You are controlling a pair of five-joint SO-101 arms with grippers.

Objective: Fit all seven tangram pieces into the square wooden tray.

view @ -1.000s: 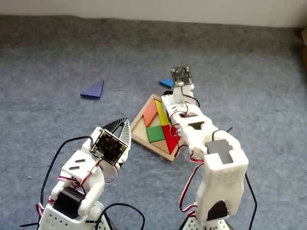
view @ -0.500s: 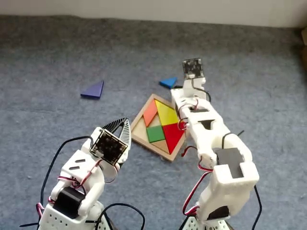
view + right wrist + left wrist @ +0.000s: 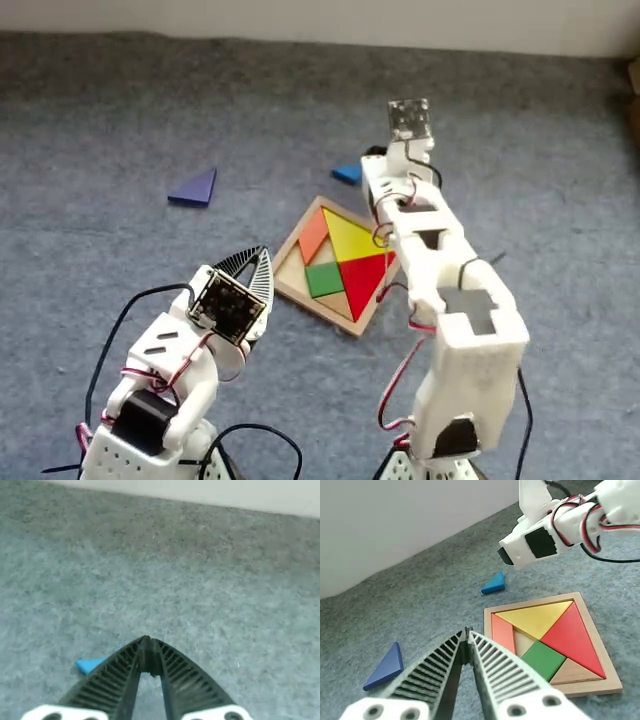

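Note:
The square wooden tray point(image 3: 290, 283) lies on the carpet between the arms. In it sit an orange parallelogram point(image 3: 313, 235), a yellow triangle point(image 3: 350, 240), a green square point(image 3: 323, 280) and a red triangle point(image 3: 367, 278). A small light-blue triangle point(image 3: 347, 174) lies just beyond the tray, and a dark-blue triangle point(image 3: 195, 188) lies farther left. My right gripper point(image 3: 146, 645) hangs shut and empty just past the light-blue triangle point(image 3: 89, 666), whose corner peeks out beside a finger. My left gripper point(image 3: 466, 632) is shut and empty, short of the tray's near-left side point(image 3: 600, 682).
Grey carpet covers the whole work area, and a pale wall runs along the far side. The right arm point(image 3: 430, 260) stretches over the tray's right edge. Open carpet lies left of the tray, around the dark-blue triangle point(image 3: 385, 667).
The right arm has swung away from the tray and stretched farther out toward the light-blue triangle, uncovering the red triangle in the tray. The left arm has kept still.

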